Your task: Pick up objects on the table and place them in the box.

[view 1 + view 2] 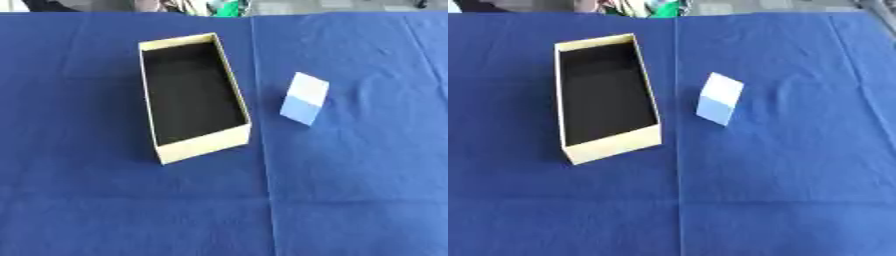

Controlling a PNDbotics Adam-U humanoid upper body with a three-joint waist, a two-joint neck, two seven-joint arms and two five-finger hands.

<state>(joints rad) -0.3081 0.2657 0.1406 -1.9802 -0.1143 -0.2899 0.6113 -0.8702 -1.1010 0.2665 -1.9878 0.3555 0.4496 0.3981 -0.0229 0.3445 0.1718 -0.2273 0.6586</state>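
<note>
A small white-and-pale-blue block (304, 98) is shown lying on the blue-clothed surface (367, 190), just to the right of an open cream-walled box (204, 146) with a dark interior. The block and the box are apart, with a strip of bare cloth and a lengthwise crease of the cloth between them. The block lies askew, its upper half white and its lower half pale blue; whether it is a carton, a foam piece or a folded card cannot be told.

From its flat faces and sharp corners, the block is judged to be light and fairly stiff, and not fragile. Its faces appear smooth, so some slipping may be expected. A pinch across any two opposite faces, thumb against fingers, is judged a suitable hold, since each way across offers about the same span.

The box is long and narrow, set at a slight angle, and nothing can be seen inside it. Its near wall stands about as high as the block, so the block would have to be lifted over the rim and not slid in. The box itself may shift if it is nudged, being probably light card.

Neither hand is seen in either view; the state of their fingers therefore cannot be told. Nothing else lies on the cloth near the block, and no obstacle to an approach from the right is visible.
</note>
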